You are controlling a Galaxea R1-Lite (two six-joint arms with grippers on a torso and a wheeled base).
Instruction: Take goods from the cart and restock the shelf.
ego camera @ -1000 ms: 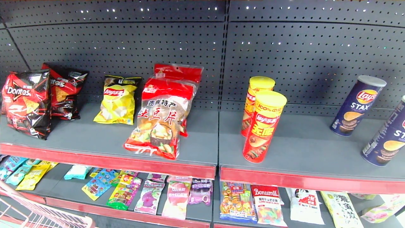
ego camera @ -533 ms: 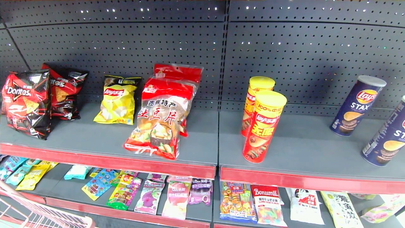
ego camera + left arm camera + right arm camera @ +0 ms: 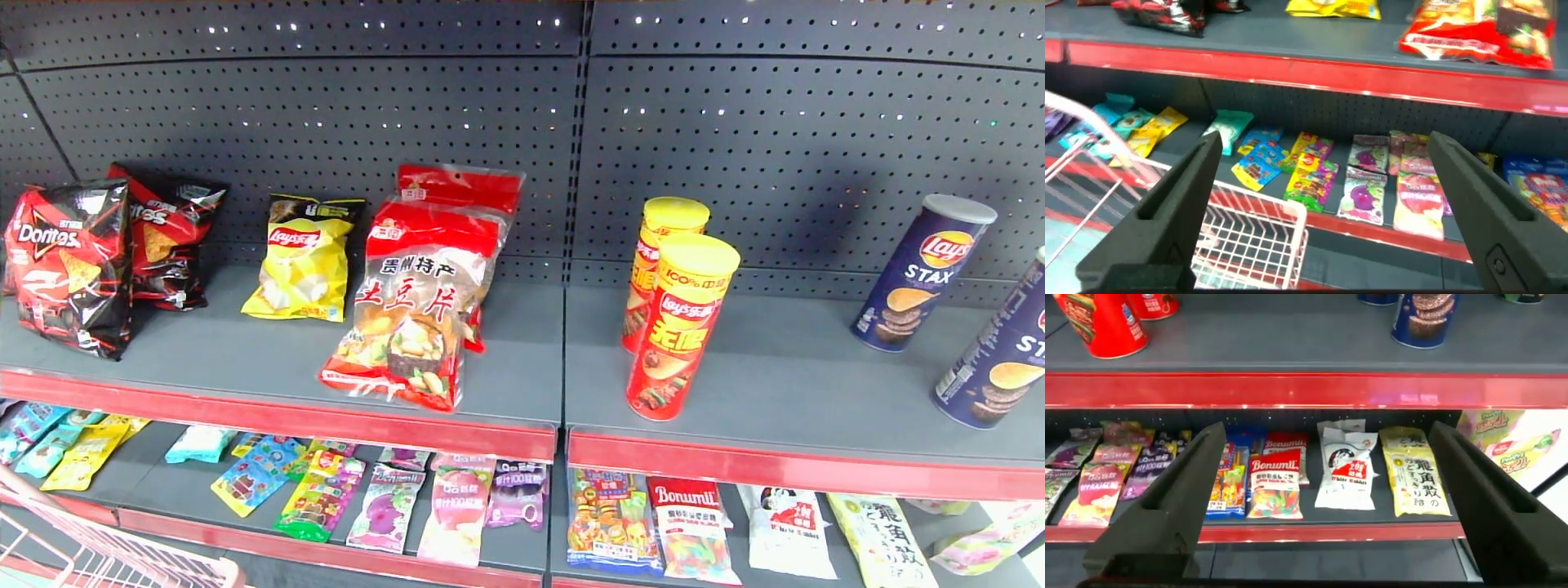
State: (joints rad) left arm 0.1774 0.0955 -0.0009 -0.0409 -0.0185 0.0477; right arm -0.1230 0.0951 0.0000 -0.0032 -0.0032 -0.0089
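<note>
1. The left gripper (image 3: 1324,143) hangs low in front of the shelf (image 3: 1290,69), its fingers spread wide with nothing between them. The right gripper (image 3: 1327,429) hangs farther right, with its fingers also spread and empty.
2. The cart (image 3: 106,555), a pink wire basket, stands at the near left, just below the left gripper. I cannot tell which goods lie in it.
3. From left to right, the upper deck carries red-and-black chip bags (image 3: 69,261), a yellow chip bag (image 3: 302,261), red potato-slice bags (image 3: 412,318), yellow-lidded canisters (image 3: 682,327) and blue canisters (image 3: 922,273). Bare deck lies between these groups and in front of them.
4. Judging by this stock, the goods to be restocked are probably light.
   - Bags would be soft, slippery and easily crushed, so they are best pinched at the top seam or held gently across the middle.
   - Canisters would be stiff, smooth and apt to roll, so they are best clasped around mid-body.
</note>
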